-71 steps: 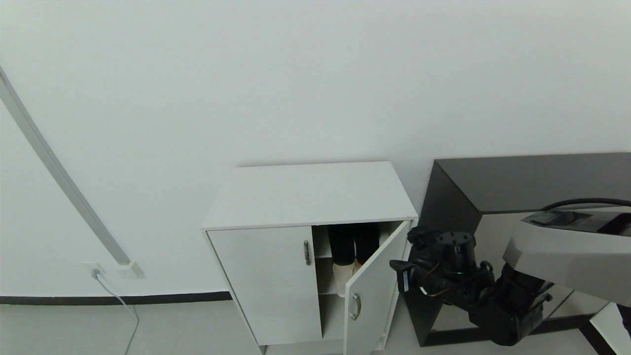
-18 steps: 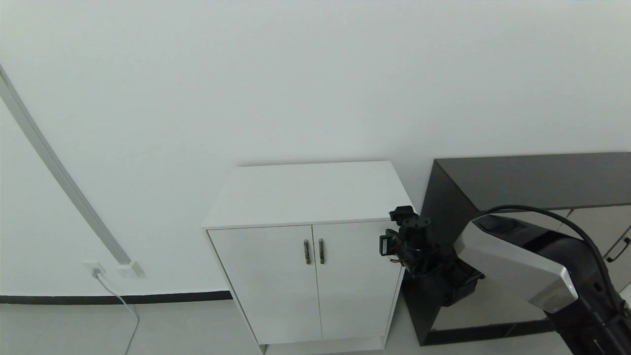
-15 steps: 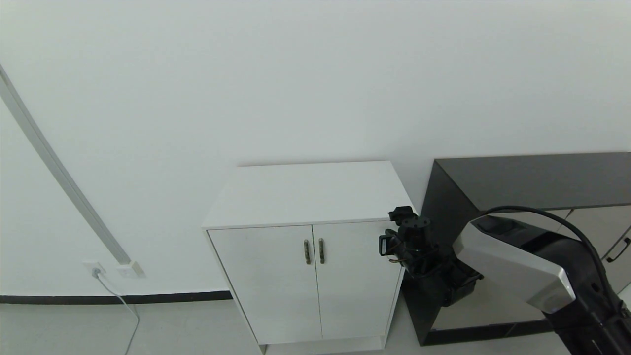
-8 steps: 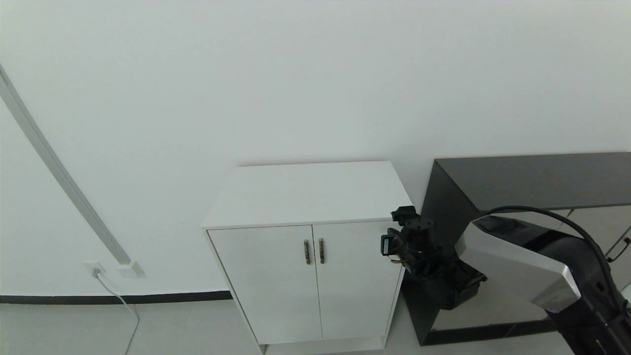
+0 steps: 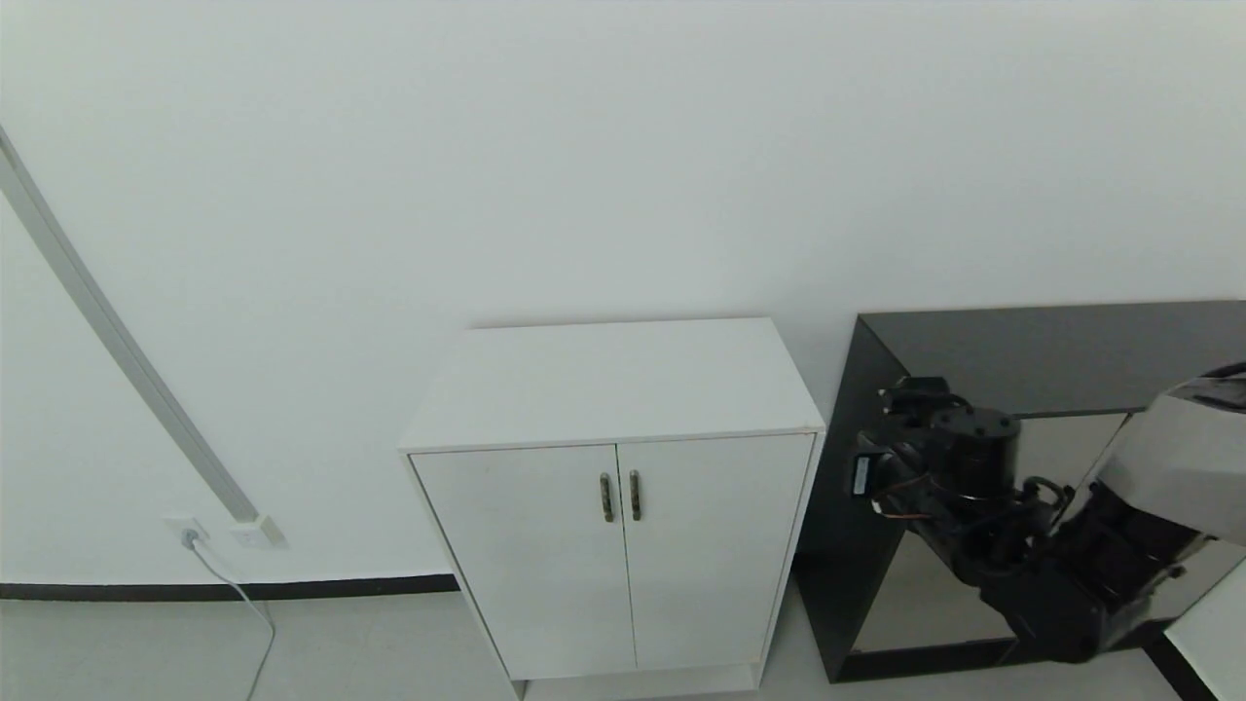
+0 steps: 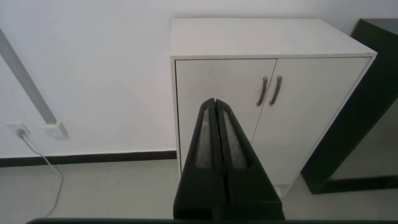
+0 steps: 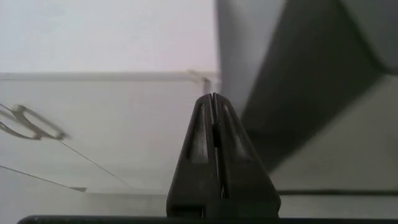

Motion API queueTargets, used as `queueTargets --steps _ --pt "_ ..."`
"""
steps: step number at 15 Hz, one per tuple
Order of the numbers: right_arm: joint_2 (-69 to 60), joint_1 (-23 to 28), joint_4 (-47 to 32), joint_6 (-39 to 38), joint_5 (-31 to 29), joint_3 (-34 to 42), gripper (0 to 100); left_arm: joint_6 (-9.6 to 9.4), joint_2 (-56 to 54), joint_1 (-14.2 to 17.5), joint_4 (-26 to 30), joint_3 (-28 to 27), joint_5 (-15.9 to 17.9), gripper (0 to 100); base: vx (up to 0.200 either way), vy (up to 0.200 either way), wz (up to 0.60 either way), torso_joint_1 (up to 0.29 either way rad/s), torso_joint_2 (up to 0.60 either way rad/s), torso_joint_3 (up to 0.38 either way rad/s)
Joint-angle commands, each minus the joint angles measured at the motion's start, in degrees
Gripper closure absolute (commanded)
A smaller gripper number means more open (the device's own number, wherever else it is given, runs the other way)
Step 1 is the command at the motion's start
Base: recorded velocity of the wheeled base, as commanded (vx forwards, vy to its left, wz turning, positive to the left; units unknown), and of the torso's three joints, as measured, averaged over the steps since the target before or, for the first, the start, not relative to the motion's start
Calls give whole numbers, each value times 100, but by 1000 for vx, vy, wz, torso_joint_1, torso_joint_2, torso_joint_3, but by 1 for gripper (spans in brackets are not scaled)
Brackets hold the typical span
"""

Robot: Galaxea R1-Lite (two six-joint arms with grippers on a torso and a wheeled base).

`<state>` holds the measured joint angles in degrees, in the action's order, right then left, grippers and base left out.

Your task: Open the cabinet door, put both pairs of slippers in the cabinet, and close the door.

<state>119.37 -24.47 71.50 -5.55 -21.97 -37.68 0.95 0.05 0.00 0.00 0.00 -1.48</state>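
Observation:
The white cabinet (image 5: 608, 385) stands against the wall with both doors shut and their two metal handles (image 5: 619, 496) side by side at the middle. The shut doors hide whatever is inside. My right arm's wrist (image 5: 959, 458) hangs to the right of the cabinet, apart from it, in front of the black unit. In the right wrist view my right gripper (image 7: 214, 101) is shut with nothing in it and points at the cabinet's right edge. My left gripper (image 6: 215, 104) is shut and empty, held back from the cabinet front (image 6: 273, 106).
A black cabinet with light-grey doors stands directly right of the white one. A wall socket with a cable (image 5: 190, 535) and a slanted grey wall duct (image 5: 97, 312) are at the left. Bare floor (image 5: 341, 643) lies before the cabinet.
The right door, open earlier with slippers seen inside, is now shut. My right arm, which was against that door's right edge, has drawn back to the right.

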Motion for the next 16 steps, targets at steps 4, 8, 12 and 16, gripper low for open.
queueTargets --steps 4,8,12,16 --pt "-1751 452 1446 62 -484 2916 100 10 4 0 0 0 -2 100 0 0 0 0 0 0" --pt "-2902 539 1332 62 -458 3768 100 10 4 0 0 0 -2 100 0 0 0 0 0 0" --pt "-4625 548 -444 186 -378 3768 100 10 4 0 0 0 -2 100 0 0 0 0 0 0" --pt "-6514 548 -2562 177 386 3768 100 10 4 0 0 0 -2 100 0 0 0 0 0 0"
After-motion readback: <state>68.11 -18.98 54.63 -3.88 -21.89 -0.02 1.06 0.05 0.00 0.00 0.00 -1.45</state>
